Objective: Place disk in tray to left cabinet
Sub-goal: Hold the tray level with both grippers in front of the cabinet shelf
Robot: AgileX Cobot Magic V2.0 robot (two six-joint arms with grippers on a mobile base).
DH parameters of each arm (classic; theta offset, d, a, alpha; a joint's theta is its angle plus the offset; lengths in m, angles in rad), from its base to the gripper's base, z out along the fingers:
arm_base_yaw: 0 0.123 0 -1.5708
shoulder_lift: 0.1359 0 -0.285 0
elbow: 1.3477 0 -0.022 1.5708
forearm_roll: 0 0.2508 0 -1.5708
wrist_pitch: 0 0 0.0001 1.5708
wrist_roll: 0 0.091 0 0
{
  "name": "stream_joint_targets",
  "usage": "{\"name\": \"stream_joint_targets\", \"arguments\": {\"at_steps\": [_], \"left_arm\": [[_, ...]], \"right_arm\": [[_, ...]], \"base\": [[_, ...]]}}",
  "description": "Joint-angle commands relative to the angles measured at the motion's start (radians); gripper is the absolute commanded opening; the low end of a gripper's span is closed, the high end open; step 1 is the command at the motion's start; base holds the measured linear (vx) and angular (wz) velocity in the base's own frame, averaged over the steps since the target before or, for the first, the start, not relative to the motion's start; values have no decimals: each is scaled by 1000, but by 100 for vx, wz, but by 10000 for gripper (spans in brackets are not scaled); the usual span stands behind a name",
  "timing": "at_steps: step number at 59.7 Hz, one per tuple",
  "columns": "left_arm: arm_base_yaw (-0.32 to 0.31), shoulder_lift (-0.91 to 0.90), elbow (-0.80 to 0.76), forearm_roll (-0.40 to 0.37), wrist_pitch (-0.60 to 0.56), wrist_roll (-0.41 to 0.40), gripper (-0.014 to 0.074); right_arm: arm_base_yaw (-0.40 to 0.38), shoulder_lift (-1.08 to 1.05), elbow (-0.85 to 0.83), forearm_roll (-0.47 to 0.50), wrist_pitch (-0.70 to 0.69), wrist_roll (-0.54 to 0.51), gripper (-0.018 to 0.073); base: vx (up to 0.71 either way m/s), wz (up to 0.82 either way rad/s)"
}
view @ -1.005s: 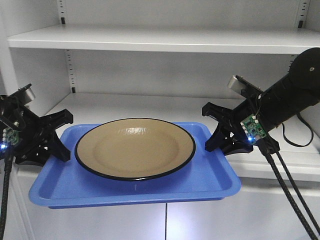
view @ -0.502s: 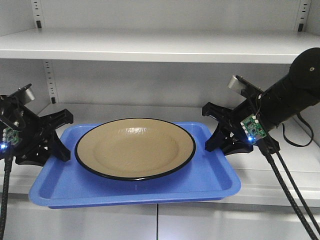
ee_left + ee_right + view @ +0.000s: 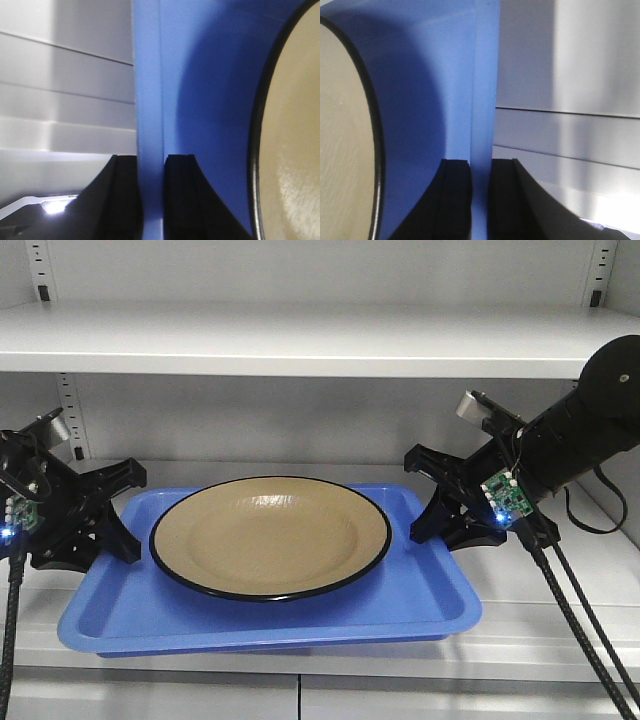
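Left end effector (image 3: 118,508) is clamped on the tray's (image 3: 270,615) 9 o'clock rim; in the left wrist view its two black fingers (image 3: 180,195) press that rim from either side with no gap. Right end effector (image 3: 432,502) is closed the same way on the 3 o'clock rim, and the right wrist view shows its fingers (image 3: 456,197) pinching the blue edge between them. Both arms hold the tray level, its near edge hanging in front of the shelf's front lip.

Disk (image 3: 270,536) lies flat in the tray, centred, its black rim close to the tray's walls at 9 and 3 o'clock and clear of both sets of fingers.

Beyond the tray, the cabinet's (image 3: 320,400) lower shelf runs behind it at 12 o'clock, with another shelf above. Perforated strips stand in the back corners at 10 and 2 o'clock.
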Motion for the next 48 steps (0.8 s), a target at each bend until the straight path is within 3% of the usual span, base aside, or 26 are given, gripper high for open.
{"name": "stream_joint_targets", "arguments": {"at_steps": [1, 48], "left_arm": [[-32, -56, -39, -210, -53, -17, 0], [-32, -56, -39, -210, -53, -17, 0]], "right_arm": [[27, -59, -36, 198, 6, -3, -4], [27, -59, -36, 198, 6, -3, -4]], "base": [[5, -3], [4, -5]]}}
